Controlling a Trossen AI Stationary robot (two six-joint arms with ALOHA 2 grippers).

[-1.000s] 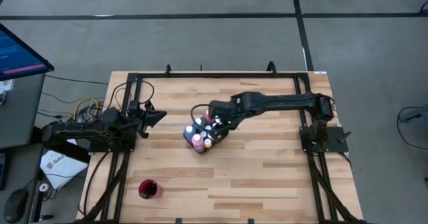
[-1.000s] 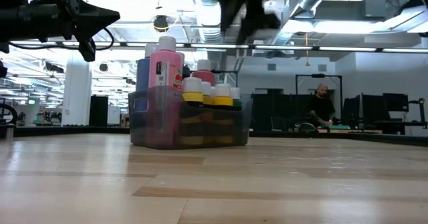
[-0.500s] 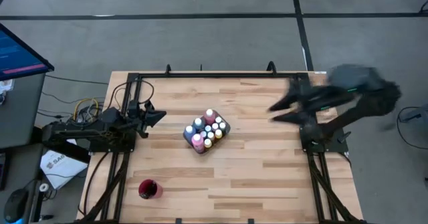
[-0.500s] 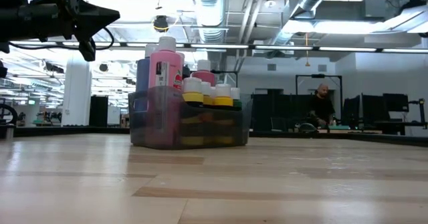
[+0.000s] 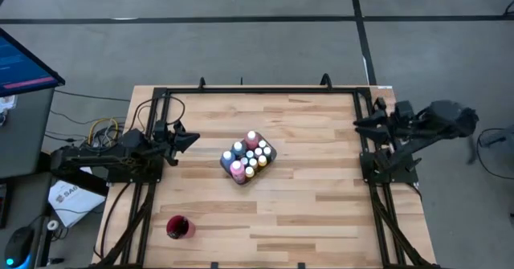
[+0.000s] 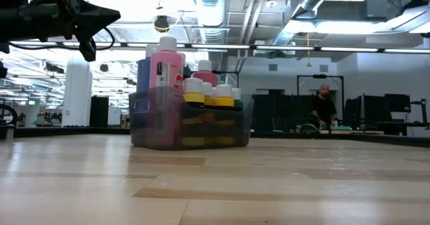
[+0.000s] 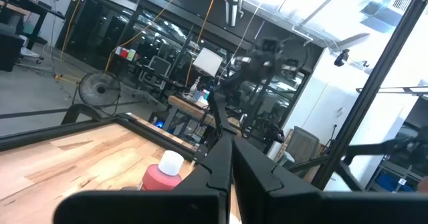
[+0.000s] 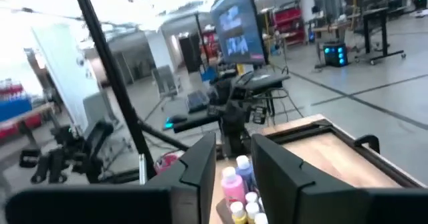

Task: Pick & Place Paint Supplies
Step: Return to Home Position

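Observation:
Several small paint bottles point(image 5: 248, 158) with pale caps stand upright in a small clear bin point(image 6: 188, 127) at the middle of the table; a tall pink one point(image 6: 166, 67) rises above the others. No paintbrushes show. My left gripper point(image 5: 191, 139) hovers shut, left of the bin and above the table, pointing toward it; the left wrist view shows a pink bottle point(image 7: 164, 174) past its fingers. My right gripper point(image 5: 359, 125) is closing, drawn back over the table's right edge, facing the bottles point(image 8: 235, 184) from far off.
A red cup point(image 5: 179, 226) stands near the table's near left corner. Black frame rails point(image 5: 257, 91) run along the table's far edge and both sides. Bare wood lies all round the bin. A person point(image 6: 324, 107) stands in the room far behind the table.
My right arm has swung fast from above the bin to the table's right edge, leaving the low view. The bin and its bottles stand where they were.

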